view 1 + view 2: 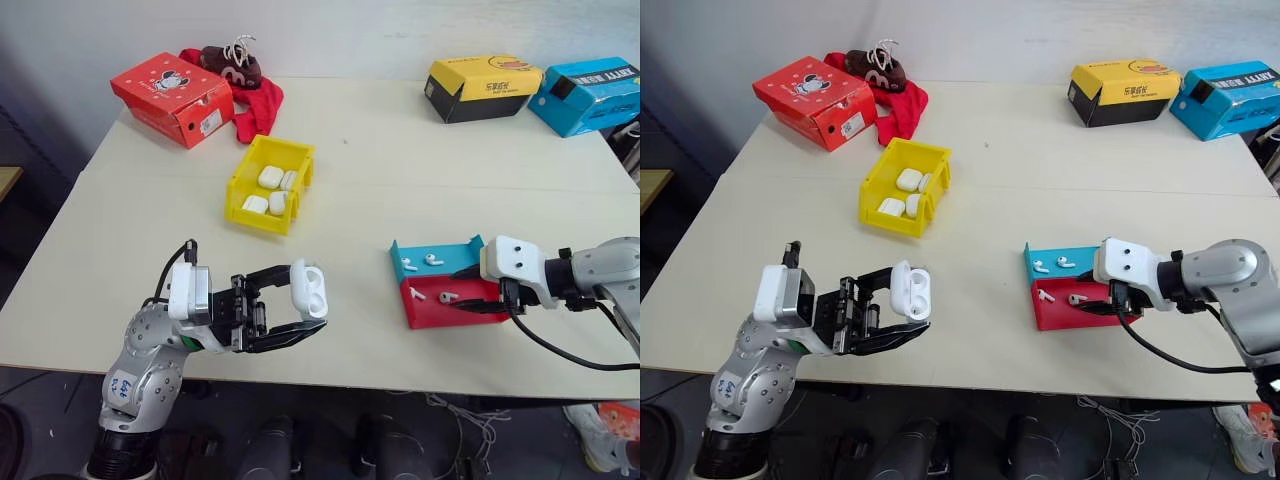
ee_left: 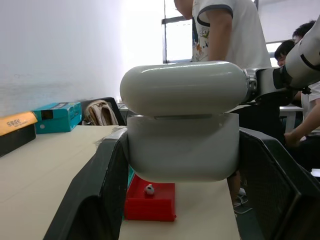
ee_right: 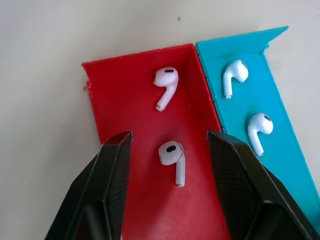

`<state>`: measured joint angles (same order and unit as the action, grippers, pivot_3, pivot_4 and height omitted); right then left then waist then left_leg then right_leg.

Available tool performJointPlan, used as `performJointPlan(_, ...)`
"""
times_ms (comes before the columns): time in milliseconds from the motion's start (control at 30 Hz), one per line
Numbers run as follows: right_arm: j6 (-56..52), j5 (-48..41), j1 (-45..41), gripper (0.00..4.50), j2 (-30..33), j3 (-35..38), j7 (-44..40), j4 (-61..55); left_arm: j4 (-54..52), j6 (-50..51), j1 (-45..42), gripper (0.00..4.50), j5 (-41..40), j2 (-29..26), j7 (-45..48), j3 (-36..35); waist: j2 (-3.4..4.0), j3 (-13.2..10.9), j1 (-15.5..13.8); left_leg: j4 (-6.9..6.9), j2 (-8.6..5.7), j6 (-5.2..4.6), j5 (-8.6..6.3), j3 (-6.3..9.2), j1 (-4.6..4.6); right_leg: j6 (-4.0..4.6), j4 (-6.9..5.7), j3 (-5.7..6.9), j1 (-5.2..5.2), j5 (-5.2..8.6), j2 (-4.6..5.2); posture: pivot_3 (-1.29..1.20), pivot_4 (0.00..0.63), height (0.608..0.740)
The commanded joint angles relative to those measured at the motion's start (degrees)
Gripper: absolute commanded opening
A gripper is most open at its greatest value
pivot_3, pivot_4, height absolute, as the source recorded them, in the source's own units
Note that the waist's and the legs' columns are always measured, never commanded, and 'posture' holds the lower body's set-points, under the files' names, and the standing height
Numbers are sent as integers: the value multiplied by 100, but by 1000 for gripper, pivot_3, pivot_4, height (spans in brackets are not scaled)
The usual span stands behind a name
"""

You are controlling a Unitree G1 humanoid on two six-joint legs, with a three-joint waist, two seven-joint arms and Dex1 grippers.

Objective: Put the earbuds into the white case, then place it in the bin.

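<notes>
My left gripper [image 1: 303, 305] is shut on the white case [image 1: 308, 290], held above the table's front left with its lid hinged open [image 2: 182, 125]. My right gripper [image 3: 170, 145] is open and hangs over the red half of the blue-and-red tray [image 1: 428, 312]. Its two black fingers [image 3: 112, 165] stand on either side of one earbud [image 3: 171, 159] without touching it. A second earbud [image 3: 166, 82] lies further along the red half. Two more earbuds [image 3: 235, 75] lie in the blue half. The yellow bin [image 1: 245, 205] stands mid-table and holds several white cases.
A red shoebox [image 1: 172, 95] and a red cloth with a brown shoe [image 1: 240, 65] lie at the back left. A yellow-and-black box [image 1: 483, 87] and a blue box [image 1: 588, 92] sit at the back right. A person [image 2: 230, 30] stands beyond the table.
</notes>
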<state>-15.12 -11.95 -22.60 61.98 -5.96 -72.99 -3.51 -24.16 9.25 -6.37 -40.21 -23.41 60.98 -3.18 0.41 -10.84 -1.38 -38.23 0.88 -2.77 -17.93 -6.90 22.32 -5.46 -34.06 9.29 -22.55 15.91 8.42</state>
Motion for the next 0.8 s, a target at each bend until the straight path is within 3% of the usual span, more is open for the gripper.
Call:
performJointPlan(33,222,247,-218,2525,-118,-229,-164,160,-339,-62,65,2772,-97,-38,-112,-43,0,0,8,0,1,0,0,0,-1,0,0,0,0,0,-2,0,150,740)
performJointPlan(800,234,1011,-558,2525,-574,-795,-307,909,-476,44,212,2772,-148,-244,-187,-31,-1,2,12,-4,3,2,6,-2,-11,0,-9,-2,8,0,-3,0,150,740)
